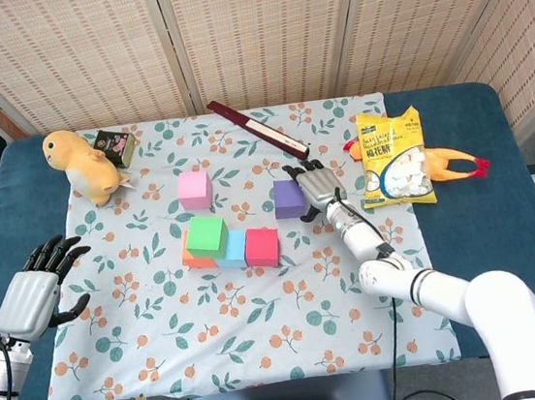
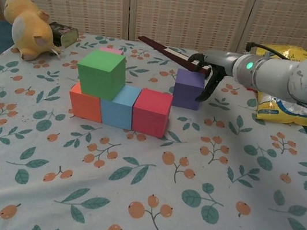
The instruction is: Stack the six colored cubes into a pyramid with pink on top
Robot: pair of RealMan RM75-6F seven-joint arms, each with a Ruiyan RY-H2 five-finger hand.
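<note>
Purple cube [image 1: 289,198] just beside right hand's [image 1: 316,188] fingers.

We see a row of three cubes near the middle of the cloth: an orange cube [image 2: 85,106], a light blue cube [image 2: 117,113] and a red cube [image 2: 151,112], touching side to side. A green cube [image 1: 205,235] sits on top of the row's left end, over the orange and blue ones, turned slightly askew. The pink cube [image 1: 194,189] rests alone at 12 o'clock from the row. The purple cube [image 2: 188,89] stands at about 2 o'clock from the red one, apart.
</note>
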